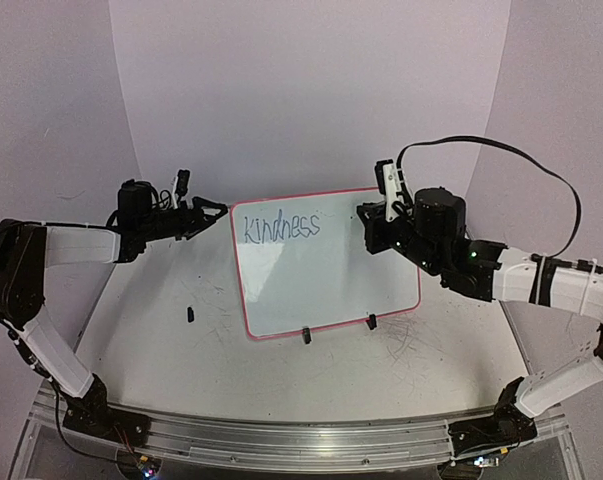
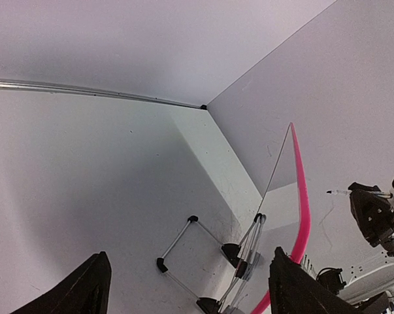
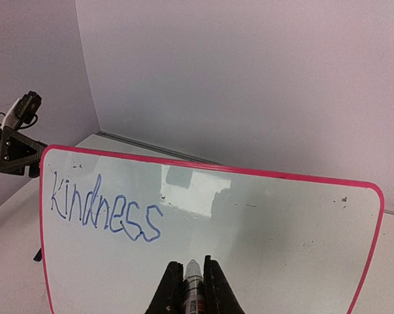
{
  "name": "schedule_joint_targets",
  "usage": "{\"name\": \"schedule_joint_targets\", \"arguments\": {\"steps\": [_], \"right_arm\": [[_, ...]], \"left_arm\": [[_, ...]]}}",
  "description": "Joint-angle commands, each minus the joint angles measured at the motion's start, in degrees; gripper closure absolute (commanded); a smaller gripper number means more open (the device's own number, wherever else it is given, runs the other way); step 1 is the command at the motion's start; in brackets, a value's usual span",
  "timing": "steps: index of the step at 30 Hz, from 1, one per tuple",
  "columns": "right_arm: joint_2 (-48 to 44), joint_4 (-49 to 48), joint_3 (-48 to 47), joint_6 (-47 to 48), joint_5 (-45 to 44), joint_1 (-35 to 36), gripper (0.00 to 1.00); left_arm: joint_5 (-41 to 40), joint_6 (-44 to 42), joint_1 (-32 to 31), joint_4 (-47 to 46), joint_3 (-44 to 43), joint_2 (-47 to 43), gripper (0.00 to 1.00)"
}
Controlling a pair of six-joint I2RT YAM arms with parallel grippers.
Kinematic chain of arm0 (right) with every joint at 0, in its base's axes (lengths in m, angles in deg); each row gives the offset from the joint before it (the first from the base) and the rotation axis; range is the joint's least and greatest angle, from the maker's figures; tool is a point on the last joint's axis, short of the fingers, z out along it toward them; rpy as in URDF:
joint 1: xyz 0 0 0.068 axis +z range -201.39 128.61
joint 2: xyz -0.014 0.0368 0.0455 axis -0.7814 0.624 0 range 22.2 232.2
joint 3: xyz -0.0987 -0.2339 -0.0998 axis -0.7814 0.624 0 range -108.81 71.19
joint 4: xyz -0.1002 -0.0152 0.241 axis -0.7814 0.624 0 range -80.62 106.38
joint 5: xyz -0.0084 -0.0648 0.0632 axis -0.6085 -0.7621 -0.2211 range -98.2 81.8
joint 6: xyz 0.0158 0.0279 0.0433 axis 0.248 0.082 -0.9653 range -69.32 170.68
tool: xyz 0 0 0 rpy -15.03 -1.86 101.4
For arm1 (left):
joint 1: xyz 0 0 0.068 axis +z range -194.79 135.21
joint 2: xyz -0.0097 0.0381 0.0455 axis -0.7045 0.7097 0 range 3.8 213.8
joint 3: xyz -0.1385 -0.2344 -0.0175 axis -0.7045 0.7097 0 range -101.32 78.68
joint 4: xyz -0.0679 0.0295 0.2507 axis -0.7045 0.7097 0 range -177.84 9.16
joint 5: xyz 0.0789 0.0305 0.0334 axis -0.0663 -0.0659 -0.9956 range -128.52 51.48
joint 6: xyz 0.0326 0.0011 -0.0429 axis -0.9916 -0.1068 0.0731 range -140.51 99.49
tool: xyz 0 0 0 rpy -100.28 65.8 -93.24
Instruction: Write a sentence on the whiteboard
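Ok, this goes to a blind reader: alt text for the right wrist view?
A pink-framed whiteboard stands with "Kindness" written in blue at its upper left. At the picture's bottom, the jaws of the right gripper are shut on a marker pointing at the board.

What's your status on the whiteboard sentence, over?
Left pincer open at top-left corner of whiteboard. Right pincer shut on marker, facing board. Only "Kindness" written. Small black piece on table, clear of board.

The right gripper [image 3: 192, 267] is closed on a marker [image 3: 193, 289], whose tip points at the whiteboard [image 3: 295, 222]. The blue word [image 3: 105, 212] "Kindness" is on the board's left part.
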Motion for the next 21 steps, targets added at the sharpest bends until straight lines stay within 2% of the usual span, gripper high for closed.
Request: {"name": "schedule_joint_targets", "arguments": {"steps": [1,9,16,21], "right_arm": [[2.1,-3.3,-3.5,2.0,-0.3,-0.5,1.0],[5.1,-3.5,-5.0,1.0,7.1,-2.7,1.0],[6.4,-3.5,-5.1,-0.1,10.6,-3.8,1.0],[6.0,-3.8,-4.4,-0.1,10.3,-3.8,1.0]], "left_arm": [[-0.2,-4.2,-0.3,-0.7,-0.8,-1.2,0.15],[5.0,-5.4,-1.3,-0.7,-1.2,2.5,0.16],[7.4,-5.9,-2.4,-0.7,-2.2,4.4,0.31],[8.2,-6.6,-2.5,-0.7,-1.8,4.8,0.35]]}}
